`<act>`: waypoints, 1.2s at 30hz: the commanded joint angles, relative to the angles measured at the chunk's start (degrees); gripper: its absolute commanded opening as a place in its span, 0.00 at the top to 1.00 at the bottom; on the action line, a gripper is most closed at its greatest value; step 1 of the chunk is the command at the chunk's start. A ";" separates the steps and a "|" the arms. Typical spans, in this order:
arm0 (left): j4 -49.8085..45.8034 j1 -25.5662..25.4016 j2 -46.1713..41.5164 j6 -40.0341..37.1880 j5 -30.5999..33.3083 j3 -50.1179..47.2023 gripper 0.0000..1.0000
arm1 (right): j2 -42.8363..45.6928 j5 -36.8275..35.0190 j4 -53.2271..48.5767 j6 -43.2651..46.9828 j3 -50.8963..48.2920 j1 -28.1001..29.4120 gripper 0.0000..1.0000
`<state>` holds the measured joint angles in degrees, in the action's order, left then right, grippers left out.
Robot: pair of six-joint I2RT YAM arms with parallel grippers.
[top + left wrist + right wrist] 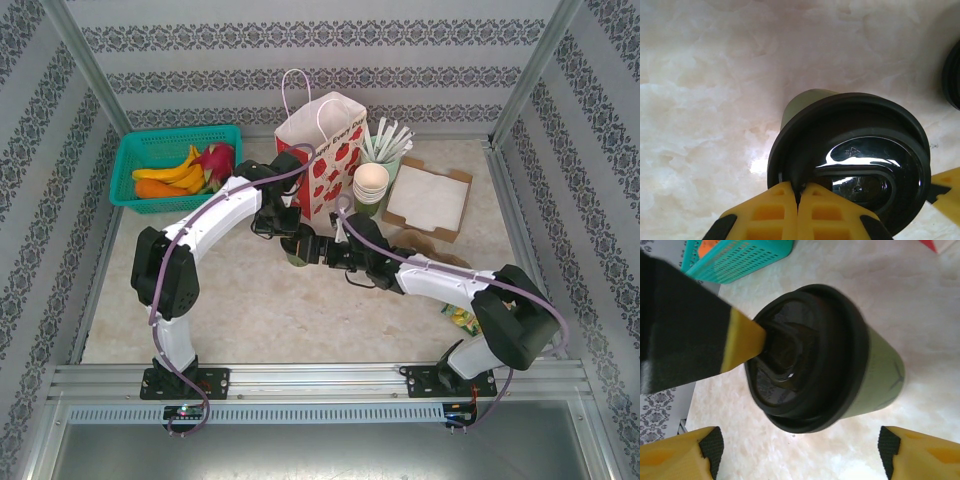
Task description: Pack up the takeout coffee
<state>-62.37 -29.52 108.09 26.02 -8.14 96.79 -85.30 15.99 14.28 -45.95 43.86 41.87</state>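
Takeout coffee (830, 365) mid-frame: apparently pressing lid (860, 165) with closed left fingers (767, 215), right fingers (680, 455) spread alongside; likely next, grasping and bagging.

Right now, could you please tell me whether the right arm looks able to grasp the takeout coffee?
Probably yes: the right gripper is open and faces the takeout coffee, whose sides look free; the shut left gripper sits at the lid's top, not its sides.
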 commanded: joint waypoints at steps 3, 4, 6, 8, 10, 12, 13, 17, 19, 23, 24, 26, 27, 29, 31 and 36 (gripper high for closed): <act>-0.75 0.16 2.89 1.75 0.25 -0.35 1.00 | -0.71 -4.35 4.76 4.55 -2.74 1.57 0.26; -0.72 0.16 2.87 1.75 0.31 -0.45 1.00 | -0.83 -4.39 5.04 4.71 -3.04 1.55 0.27; -0.49 0.16 3.06 1.69 0.49 -0.74 1.00 | -1.16 -4.46 5.48 4.99 -3.50 1.65 0.31; -0.20 0.16 3.24 1.92 0.45 -1.12 1.00 | -1.90 -4.21 5.21 5.35 -3.11 1.64 0.35; 0.05 0.16 3.40 1.95 0.03 -1.26 1.00 | -2.79 -3.69 5.31 5.61 -2.53 1.72 0.39; 0.10 0.16 3.67 1.96 -0.29 -1.25 1.00 | -3.53 -4.03 5.49 5.86 -1.90 1.96 0.41; 0.09 0.16 3.76 1.95 -0.38 -1.34 1.00 | -3.81 -4.20 5.73 5.88 -1.65 1.98 0.41; 0.23 0.16 3.62 1.93 -0.30 -1.74 1.00 | -4.13 -4.95 7.58 5.88 -1.37 2.12 0.42; 0.23 0.16 3.67 1.93 -0.49 -1.85 1.00 | -4.26 -5.48 8.57 5.74 -1.40 2.08 0.42; 0.12 0.16 3.60 1.77 -0.73 -1.88 1.00 | -5.00 -5.53 10.06 5.26 -1.25 2.00 0.42; 0.10 0.16 3.62 1.75 -0.86 -1.94 1.00 | -5.35 -5.61 10.06 5.27 -1.08 2.04 0.42; 0.31 0.16 3.54 1.75 -1.15 -2.11 1.00 | -6.16 -6.15 10.10 5.27 -1.01 2.11 0.43; 0.43 0.16 3.55 1.78 -1.34 -2.22 1.00 | -6.58 -6.55 10.59 5.22 -1.20 2.08 0.43; 0.59 0.16 3.68 1.75 -1.71 -2.50 1.00 | -7.52 -8.17 9.57 4.94 -0.70 2.08 0.45; 1.10 0.16 3.59 1.95 -2.19 -3.24 1.00 | -8.77 -10.21 7.30 4.02 -0.42 2.05 0.47; 1.65 0.07 3.62 2.04 -2.68 -4.63 1.00 | -9.27 -11.53 3.84 3.03 -0.82 1.22 0.51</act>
<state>-59.77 -28.75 108.16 27.49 -8.58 95.98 -91.90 9.87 23.66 -42.63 42.46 43.40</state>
